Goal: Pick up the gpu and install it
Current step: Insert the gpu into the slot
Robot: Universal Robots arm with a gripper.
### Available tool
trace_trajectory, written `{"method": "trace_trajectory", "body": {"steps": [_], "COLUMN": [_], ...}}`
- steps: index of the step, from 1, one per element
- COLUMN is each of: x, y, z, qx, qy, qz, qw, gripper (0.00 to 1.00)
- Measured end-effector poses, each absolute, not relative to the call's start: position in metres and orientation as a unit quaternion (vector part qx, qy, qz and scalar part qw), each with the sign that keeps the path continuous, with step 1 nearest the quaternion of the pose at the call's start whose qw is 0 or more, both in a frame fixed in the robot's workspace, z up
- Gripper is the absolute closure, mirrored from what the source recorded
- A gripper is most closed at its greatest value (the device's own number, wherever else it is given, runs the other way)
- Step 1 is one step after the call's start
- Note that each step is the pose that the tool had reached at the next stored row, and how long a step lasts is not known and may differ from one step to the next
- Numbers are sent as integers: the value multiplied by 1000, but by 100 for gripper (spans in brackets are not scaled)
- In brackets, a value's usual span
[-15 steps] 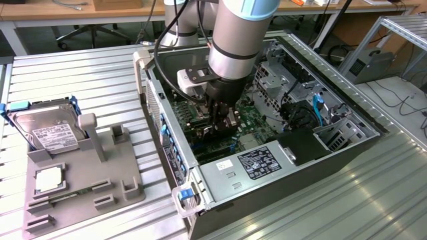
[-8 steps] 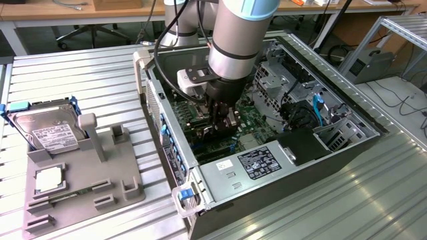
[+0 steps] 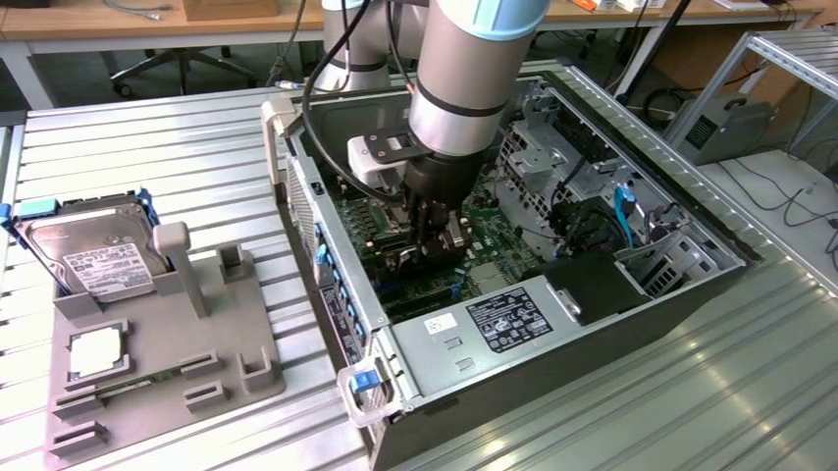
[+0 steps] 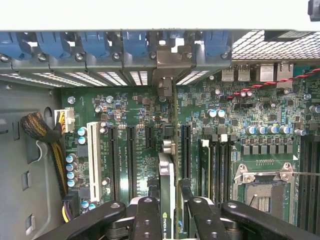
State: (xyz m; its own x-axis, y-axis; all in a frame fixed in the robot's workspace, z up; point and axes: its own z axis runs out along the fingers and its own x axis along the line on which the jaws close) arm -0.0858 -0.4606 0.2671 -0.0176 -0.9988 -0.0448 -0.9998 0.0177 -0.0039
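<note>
Seen from the exterior view's left, a grey fixture tray lies on a ribbed metal table. A silver hard drive with a white label stands tilted in a blue frame at the tray's far left corner, and a small square silver chip lies flat in a recess nearer the camera.

Further right, an open computer case lies on its side with the green motherboard facing up. A silver power supply with a dark label sits at the case's near end. The robot arm reaches straight down into the middle of the case, and its black gripper is low over the motherboard.

Toward the exterior view's right, drive cages and a blue cable fill the case's far side.

From the wrist view, the gripper has its two black fingers closed narrowly on either side of the gpu, gripping the thin black card edge-on. The card stands upright, its silver bracket reaching to the row of rear slot openings with blue latches. It sits in line with the black expansion slots, with a white slot off to one side and the empty processor socket to the other. Whether the card is fully seated cannot be told.
</note>
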Motion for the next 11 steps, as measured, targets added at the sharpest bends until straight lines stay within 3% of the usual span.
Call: {"method": "trace_trajectory", "body": {"steps": [6,11], "x": [-86,-86], "y": [-461,-461], "z": [267,267], "qx": [-701,-701], "qy": [713,713], "qz": [15,14], "qw": [18,17], "gripper": [73,49]}}
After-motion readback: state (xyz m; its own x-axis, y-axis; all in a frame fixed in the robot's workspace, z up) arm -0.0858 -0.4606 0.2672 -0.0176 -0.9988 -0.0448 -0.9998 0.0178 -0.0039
